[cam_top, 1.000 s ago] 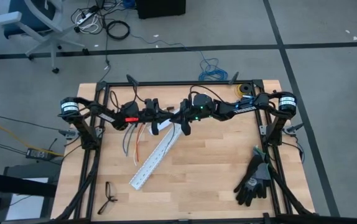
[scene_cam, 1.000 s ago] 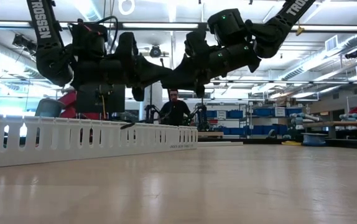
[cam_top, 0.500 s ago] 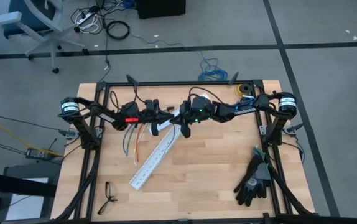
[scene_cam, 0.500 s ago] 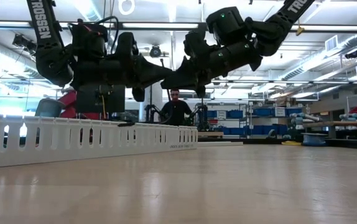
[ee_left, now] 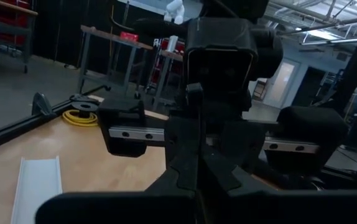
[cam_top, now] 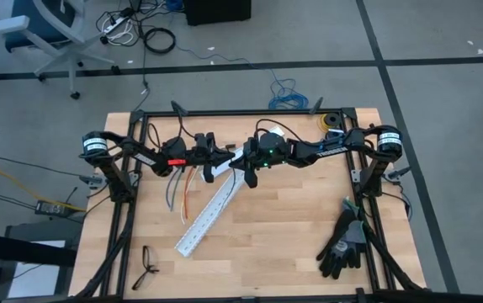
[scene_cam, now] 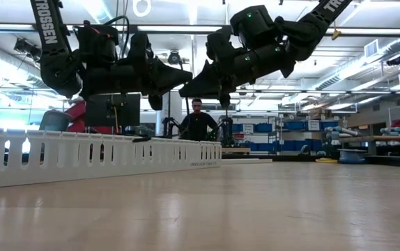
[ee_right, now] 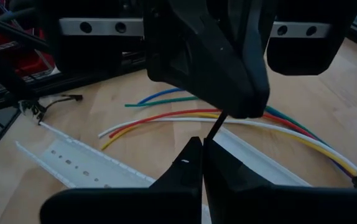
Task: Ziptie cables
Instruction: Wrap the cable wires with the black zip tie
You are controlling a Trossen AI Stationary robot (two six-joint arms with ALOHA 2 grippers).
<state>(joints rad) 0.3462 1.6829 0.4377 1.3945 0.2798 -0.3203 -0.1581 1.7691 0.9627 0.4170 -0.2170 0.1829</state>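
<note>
Wooden counter under a black frame, seen from above: the left hand and right hand meet tip to tip above the counter's far middle, over the upper end of a long white slotted plastic duct piece lying diagonally. The cables, thin green, orange, red and grey wires, lie on the counter near its far left corner, just beside the duct. A pair of black work gloves rests near the right edge.

Low view: both hands hang well above the counter, fingers closed, tips close together.

Right wrist view: the right hand is closed on the ziptie, a very thin black plastic strip running up to the left hand's closed fingers; whether those also pinch it I cannot tell.
</note>
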